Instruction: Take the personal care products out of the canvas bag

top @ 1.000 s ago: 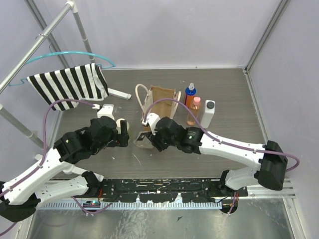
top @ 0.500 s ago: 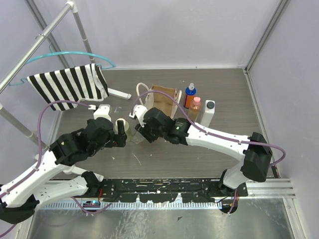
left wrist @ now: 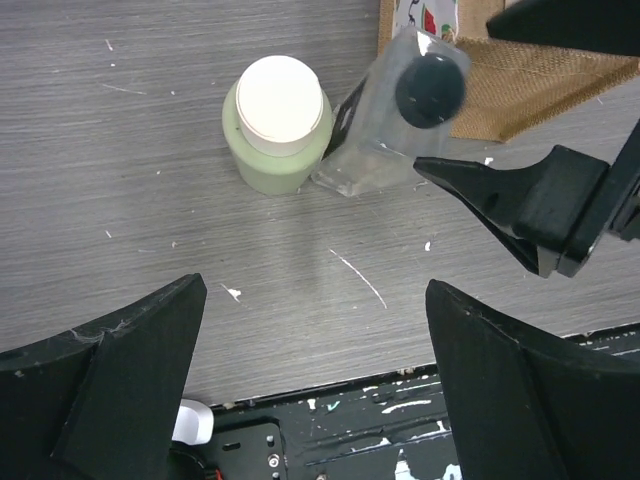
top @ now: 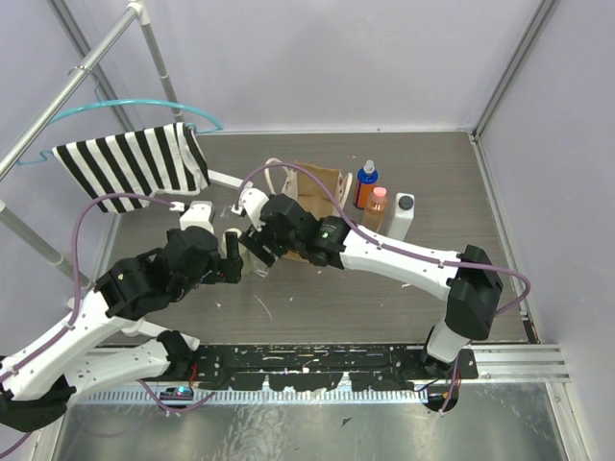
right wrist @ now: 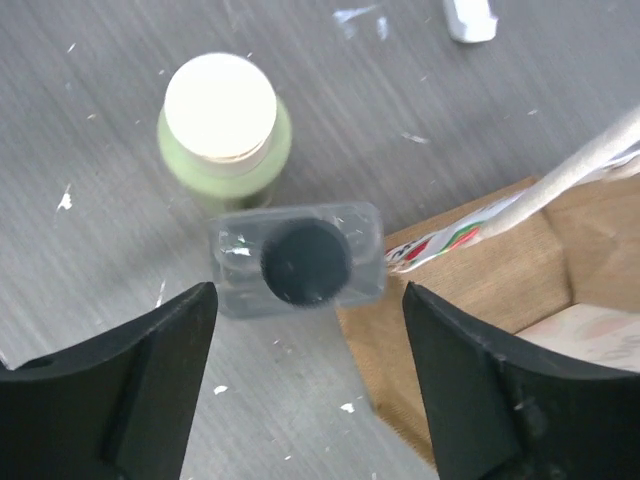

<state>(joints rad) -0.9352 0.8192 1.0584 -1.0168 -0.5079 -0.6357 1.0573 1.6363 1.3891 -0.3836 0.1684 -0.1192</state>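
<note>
The clear bottle [right wrist: 297, 262] with a black cap stands on the table between the olive bottle with a cream cap [right wrist: 222, 120] and a corner of the canvas bag [right wrist: 480, 290]. My right gripper [right wrist: 305, 310] is open above it, with a gap between each finger and the bottle's sides. My left gripper [left wrist: 315, 300] is open and empty, nearer the table's front edge than both bottles [left wrist: 278, 125] [left wrist: 395, 120]. In the top view a white-capped blue bottle with an orange label [top: 366, 182], a pink-capped orange bottle [top: 375, 213] and a white black-capped bottle [top: 400, 219] stand right of the bag [top: 322, 184].
A black-and-white striped cloth [top: 135, 165] hangs on a metal rack at the back left, and the rack's white foot [top: 226, 180] lies near the bag. The black mounting rail [top: 317, 370] runs along the near edge. Both arms crowd the table's middle left.
My right arm carried the clear bottle leftward to beside the olive bottle, then its jaws opened and let it go. The left arm has barely moved.
</note>
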